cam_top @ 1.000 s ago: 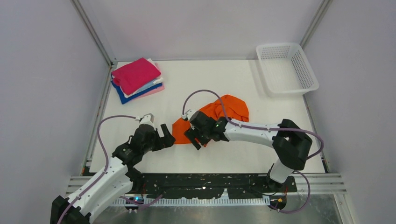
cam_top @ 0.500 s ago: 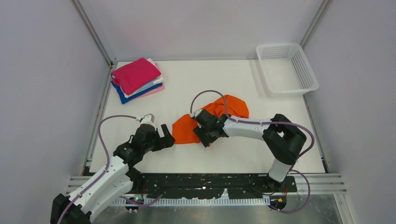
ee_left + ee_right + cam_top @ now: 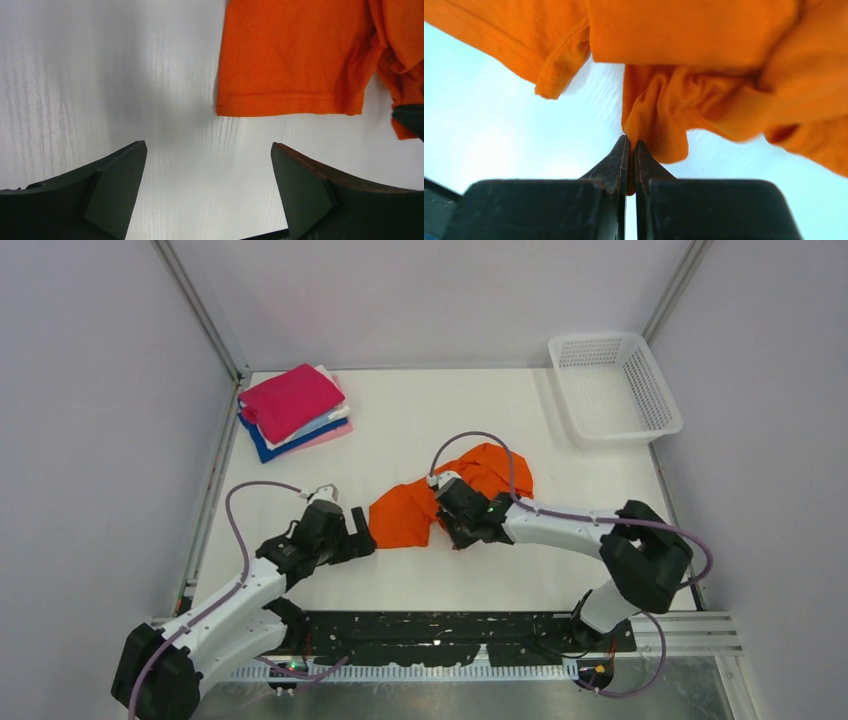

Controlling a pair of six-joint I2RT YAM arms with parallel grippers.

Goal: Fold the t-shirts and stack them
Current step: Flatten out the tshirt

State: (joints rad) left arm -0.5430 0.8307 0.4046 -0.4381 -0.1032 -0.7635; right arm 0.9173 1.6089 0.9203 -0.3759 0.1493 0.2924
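The left jaws sit low over the worktop (image 3: 450,410), spread wide with bare surface between them, just short of the hemmed edge of the orange shirt (image 3: 295,55). Beside them, the right jaws are pressed together, pinching a bunched fold of that shirt at its near edge. The orange shirt lies crumpled mid-worktop, one flat flap reaching left. Farther back, the folded stack (image 3: 292,408) sits at the far left corner, magenta on top, and a basket (image 3: 660,390) at the far right.

Orange t-shirt (image 3: 405,521), white table (image 3: 470,410)
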